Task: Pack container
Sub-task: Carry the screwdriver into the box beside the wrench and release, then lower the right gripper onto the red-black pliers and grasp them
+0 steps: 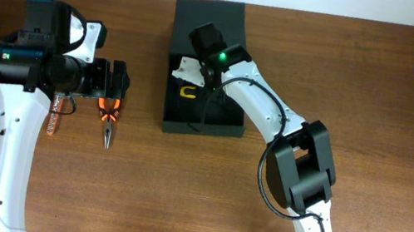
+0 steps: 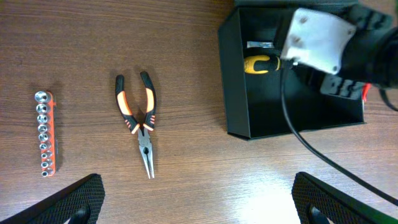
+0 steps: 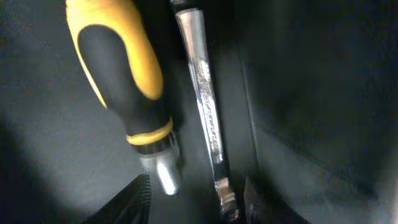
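Container point(image 1: 219, 120) sits at twelve o'clock on the table! Right gripper point(image 3: 194, 198) is inside, fingers spread, with the screwdriver point(image 3: 118, 74) tip and a chrome tool point(image 3: 205, 106) between them. Left gripper point(image 1: 117, 84) hovers at nine o'clock, fingers wide apart.

— What lies on my brown wooden table point(image 2: 186, 186)?
— I see orange-and-black needle-nose pliers point(image 2: 142, 124), with an orange rail of silver sockets point(image 2: 46, 134) near them, not touching.
— And my right wrist view?
— A yellow-and-black-handled screwdriver point(image 3: 118, 74) just beside a slim steel wrench point(image 3: 205, 106).
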Action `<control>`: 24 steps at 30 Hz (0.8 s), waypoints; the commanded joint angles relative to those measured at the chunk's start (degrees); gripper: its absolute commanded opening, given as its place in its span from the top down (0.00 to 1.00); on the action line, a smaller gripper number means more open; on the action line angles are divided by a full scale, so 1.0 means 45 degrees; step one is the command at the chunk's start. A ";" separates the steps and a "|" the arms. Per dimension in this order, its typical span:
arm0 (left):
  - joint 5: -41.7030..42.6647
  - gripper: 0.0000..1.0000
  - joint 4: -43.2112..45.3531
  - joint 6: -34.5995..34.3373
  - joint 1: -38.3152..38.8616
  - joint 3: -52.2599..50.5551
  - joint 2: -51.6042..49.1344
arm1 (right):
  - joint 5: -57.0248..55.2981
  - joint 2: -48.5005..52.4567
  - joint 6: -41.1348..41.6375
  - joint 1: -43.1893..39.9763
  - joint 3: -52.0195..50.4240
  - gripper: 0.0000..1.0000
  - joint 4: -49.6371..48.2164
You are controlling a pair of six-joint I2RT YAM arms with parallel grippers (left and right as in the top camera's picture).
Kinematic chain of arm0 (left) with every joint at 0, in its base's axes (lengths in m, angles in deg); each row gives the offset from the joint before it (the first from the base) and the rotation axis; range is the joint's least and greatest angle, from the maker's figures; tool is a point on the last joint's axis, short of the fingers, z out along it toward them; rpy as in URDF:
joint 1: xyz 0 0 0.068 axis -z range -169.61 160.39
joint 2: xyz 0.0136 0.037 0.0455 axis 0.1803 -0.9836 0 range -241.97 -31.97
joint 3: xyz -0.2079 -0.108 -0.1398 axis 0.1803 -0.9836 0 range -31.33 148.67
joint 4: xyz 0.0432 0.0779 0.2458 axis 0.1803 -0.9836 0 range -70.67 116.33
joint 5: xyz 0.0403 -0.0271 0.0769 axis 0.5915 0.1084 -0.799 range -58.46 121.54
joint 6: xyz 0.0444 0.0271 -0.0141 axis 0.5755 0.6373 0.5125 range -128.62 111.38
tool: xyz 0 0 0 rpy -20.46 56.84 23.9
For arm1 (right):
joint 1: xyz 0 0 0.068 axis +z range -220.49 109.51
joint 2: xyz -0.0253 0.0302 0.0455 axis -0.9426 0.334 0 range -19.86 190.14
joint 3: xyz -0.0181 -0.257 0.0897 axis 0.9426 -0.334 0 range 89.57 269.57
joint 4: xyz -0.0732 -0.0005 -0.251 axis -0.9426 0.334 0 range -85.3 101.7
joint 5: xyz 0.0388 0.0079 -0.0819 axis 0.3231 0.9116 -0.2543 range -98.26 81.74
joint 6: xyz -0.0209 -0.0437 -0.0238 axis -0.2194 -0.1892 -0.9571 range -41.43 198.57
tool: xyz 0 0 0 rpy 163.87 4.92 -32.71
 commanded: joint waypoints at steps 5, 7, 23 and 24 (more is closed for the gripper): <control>-0.0039 0.01 0.0005 0.0199 -0.0029 0.0170 -0.0107 | -0.0442 -0.2132 0.4498 0.0068 0.3079 0.43 0.2467; -0.0039 0.01 0.0005 0.0199 -0.0029 0.0170 -0.0107 | -0.0442 -0.2497 0.5372 -0.0039 0.3944 0.35 0.3570; -0.0039 0.01 0.0015 0.0199 -0.0029 0.0170 -0.0107 | 0.1928 -0.2472 1.1492 -0.4401 0.2803 0.47 0.5741; -0.0039 0.01 0.0015 0.0199 -0.0029 0.0170 -0.0107 | 0.2127 -0.2429 1.1803 -0.4653 0.2497 0.47 0.5717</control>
